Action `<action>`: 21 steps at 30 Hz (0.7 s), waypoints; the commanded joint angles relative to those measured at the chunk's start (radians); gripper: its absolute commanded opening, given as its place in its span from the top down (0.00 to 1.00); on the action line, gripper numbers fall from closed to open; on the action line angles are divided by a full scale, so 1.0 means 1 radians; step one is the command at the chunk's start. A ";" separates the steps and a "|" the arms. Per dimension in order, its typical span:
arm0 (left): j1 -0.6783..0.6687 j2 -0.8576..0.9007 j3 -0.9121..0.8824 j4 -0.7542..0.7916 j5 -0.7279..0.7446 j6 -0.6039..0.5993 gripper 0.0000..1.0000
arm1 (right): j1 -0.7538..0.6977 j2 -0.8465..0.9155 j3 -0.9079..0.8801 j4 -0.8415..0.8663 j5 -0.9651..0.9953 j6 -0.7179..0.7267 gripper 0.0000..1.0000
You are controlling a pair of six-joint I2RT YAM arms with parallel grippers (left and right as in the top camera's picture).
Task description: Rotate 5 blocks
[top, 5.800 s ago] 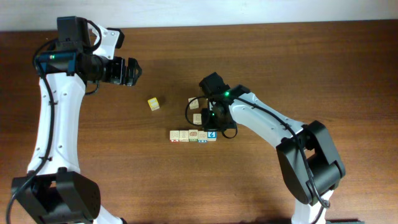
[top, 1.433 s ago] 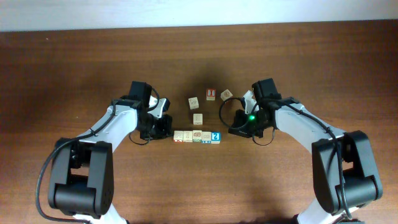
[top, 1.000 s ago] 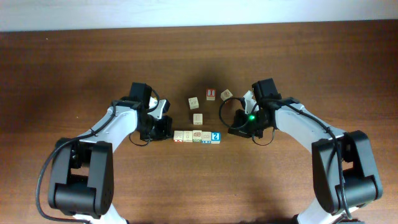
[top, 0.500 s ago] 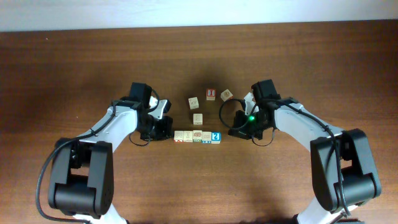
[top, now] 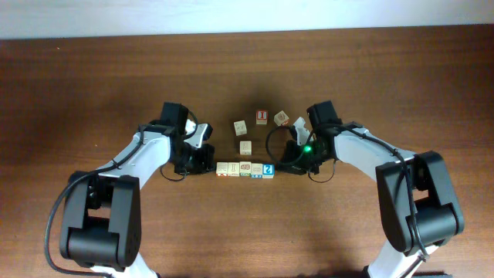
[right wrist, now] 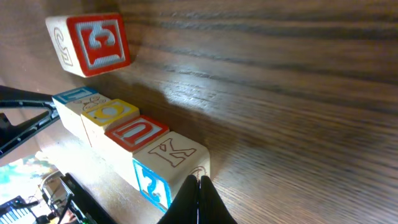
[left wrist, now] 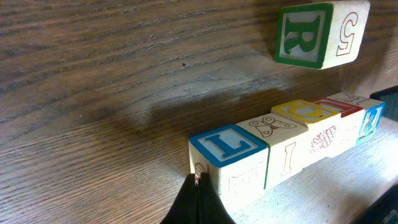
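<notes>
Your left claw (top: pixel 209 163), tips together, sat at nine o'clock of the block row (top: pixel 244 169); right claw (top: pixel 281 164), likewise together, at three.

Nine blocks (top: pixel 244 168): five in row, four loose; two robot arms (top: pixel 143 158).

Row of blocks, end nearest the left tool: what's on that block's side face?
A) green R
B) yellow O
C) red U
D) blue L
D: in the left wrist view, the end block next to the shut left tool shows a blue-framed L on its side.
</notes>
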State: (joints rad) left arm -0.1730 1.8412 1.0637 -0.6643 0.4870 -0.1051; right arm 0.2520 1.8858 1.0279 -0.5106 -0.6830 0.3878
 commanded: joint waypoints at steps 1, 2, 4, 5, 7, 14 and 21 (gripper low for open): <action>-0.004 0.012 -0.010 0.002 0.022 0.020 1.00 | 0.011 0.008 -0.007 0.003 -0.019 -0.018 0.96; -0.004 0.012 -0.010 0.002 0.022 0.020 1.00 | 0.011 0.008 -0.007 0.002 -0.020 -0.018 0.96; -0.004 0.012 -0.010 0.002 0.022 0.020 1.00 | 0.023 0.018 -0.006 -0.004 -0.022 -0.017 0.96; -0.004 0.012 -0.010 0.002 0.022 0.020 1.00 | 0.027 0.019 -0.003 -0.012 -0.021 -0.017 0.96; -0.004 0.012 -0.010 0.002 0.022 0.020 1.00 | 0.029 0.019 -0.001 -0.016 -0.020 -0.016 0.96; -0.004 0.012 -0.010 0.001 0.022 0.020 1.00 | 0.029 0.019 -0.001 -0.036 0.007 0.019 0.96; -0.004 0.012 -0.010 0.000 0.023 0.020 1.00 | 0.029 0.019 -0.001 -0.042 0.010 0.021 0.96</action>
State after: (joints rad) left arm -0.1730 1.8412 1.0637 -0.6643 0.4870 -0.1051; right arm 0.2703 1.8862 1.0279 -0.5518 -0.6788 0.4065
